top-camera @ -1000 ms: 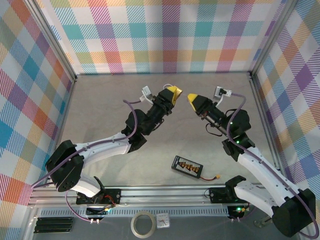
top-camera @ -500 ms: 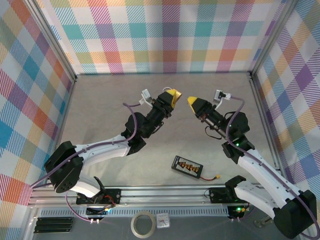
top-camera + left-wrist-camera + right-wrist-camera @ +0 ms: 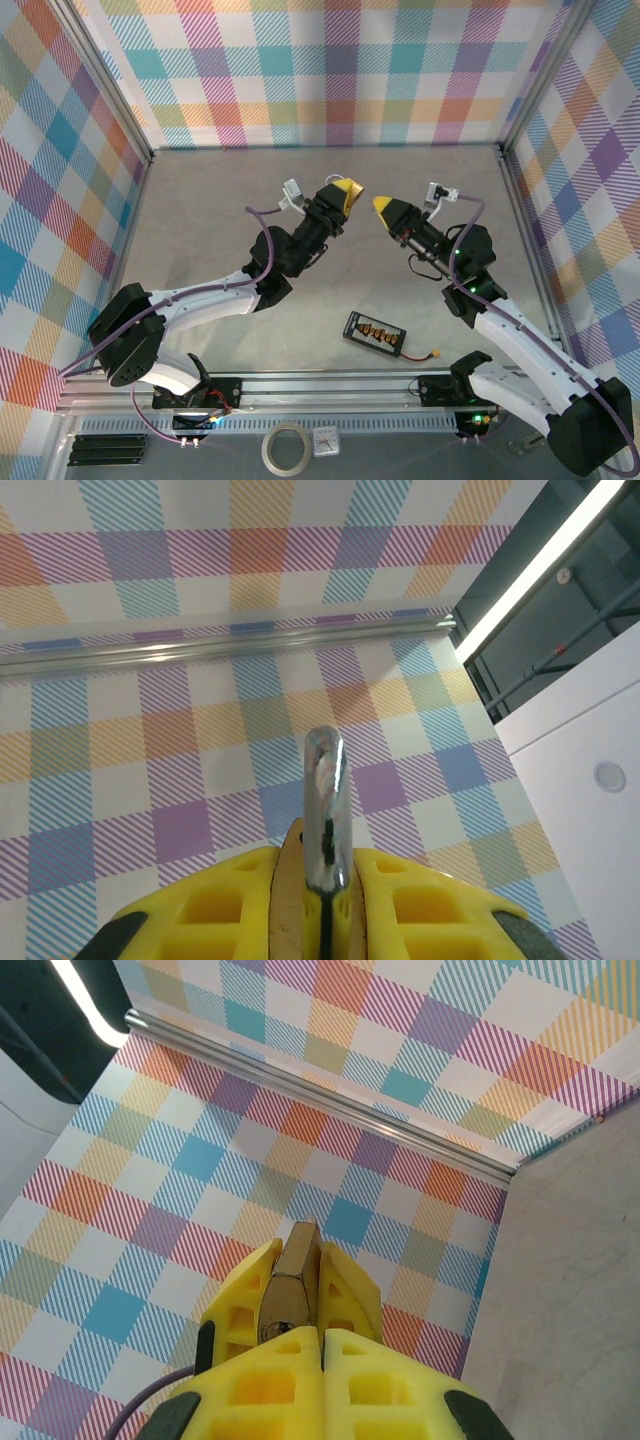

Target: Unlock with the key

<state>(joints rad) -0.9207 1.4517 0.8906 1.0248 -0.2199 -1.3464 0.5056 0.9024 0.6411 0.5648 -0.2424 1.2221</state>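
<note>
**Left side.** The left tool [image 3: 346, 187] is raised well above the tabletop [image 3: 220, 210]. It is pressed onto the padlock [image 3: 324, 780], pinching it. The chrome bow of the padlock stands clear of the fingertips and is seen edge-on in the left wrist view. The keyhole face is visible, turned toward the right tool.

**Right side.** The right tool [image 3: 384, 206] is raised to a similar height. Its tip faces the left tool, near it but apart. It is pressed fully together on a thin piece, judged to be the key [image 3: 292, 1275], which is barely visible.

**Step in hand.** Judged as alignment before insertion. Both parts are held in the air and are not yet engaged.

**Next move.**
1. Keep the padlock oriented so that its keyhole faces the key.
2. Bring the key blade in line with the keyhole.
3. Advance straight, without side load.
4. Rotate the key only once it is fully seated.
</note>
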